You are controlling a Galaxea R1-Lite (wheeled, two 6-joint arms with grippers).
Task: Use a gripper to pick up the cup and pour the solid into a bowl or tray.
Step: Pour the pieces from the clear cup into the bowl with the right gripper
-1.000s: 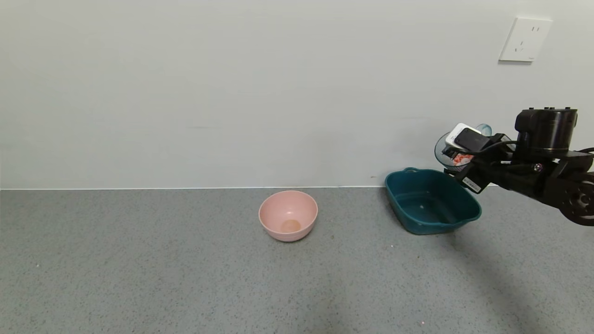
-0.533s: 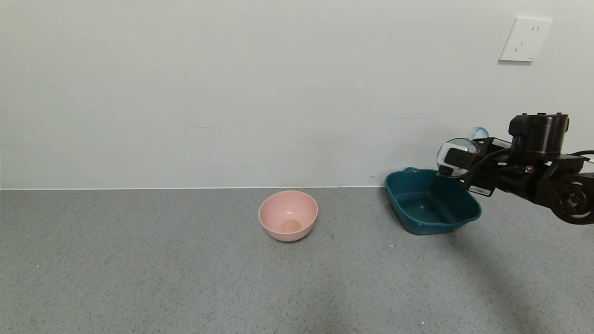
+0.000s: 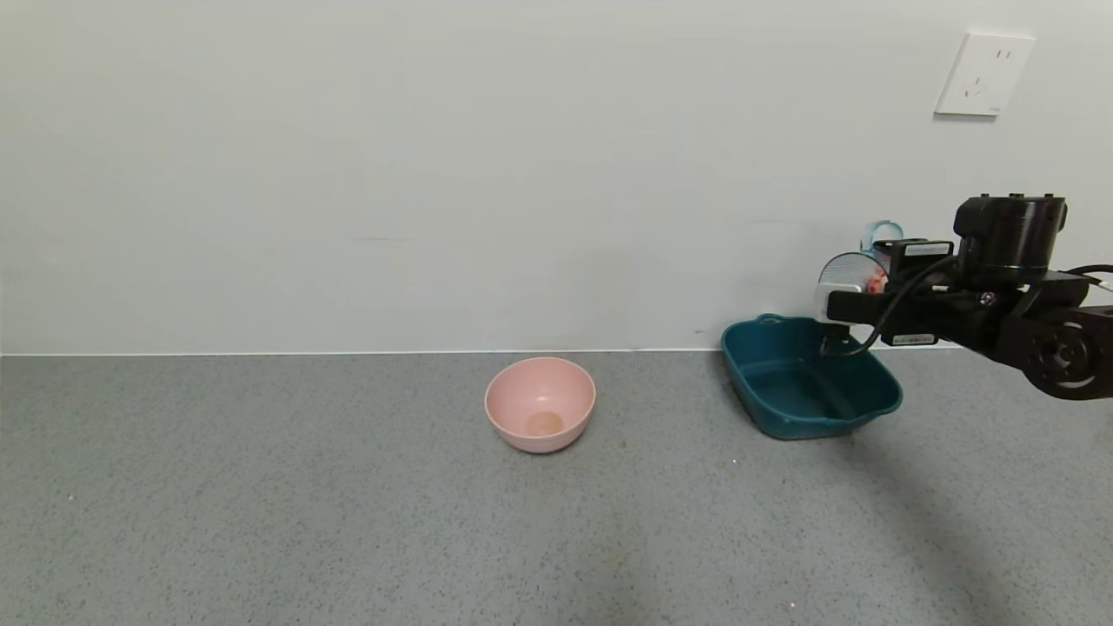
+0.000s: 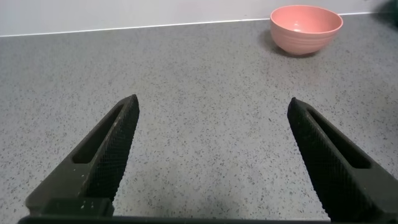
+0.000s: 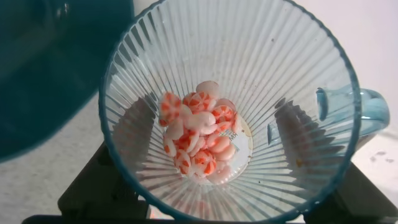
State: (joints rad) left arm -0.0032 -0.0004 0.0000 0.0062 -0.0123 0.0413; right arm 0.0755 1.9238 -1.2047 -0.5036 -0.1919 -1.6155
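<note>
Ribbed translucent cup (image 5: 230,112), round solid (image 5: 199,140)

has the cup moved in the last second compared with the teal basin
Yes. The cup in the right gripper has swung round above the basin's right rim, which stayed put: its handle rose on the wall side and its mouth still faces the head camera.

One cup (image 3: 848,276) is in view, a ribbed translucent one with a single side handle. One heap of the solid (image 5: 198,137) lies inside it, made of many small red-orange and white pieces, too crowded to count exactly. One dark teal basin (image 3: 809,378) and one pink bowl (image 3: 540,403) stand on the counter (image 3: 261,504). Two grippers show: the right gripper (image 3: 848,306) and the left gripper (image 4: 214,155). One wall socket (image 3: 983,75) is on the wall.
</note>
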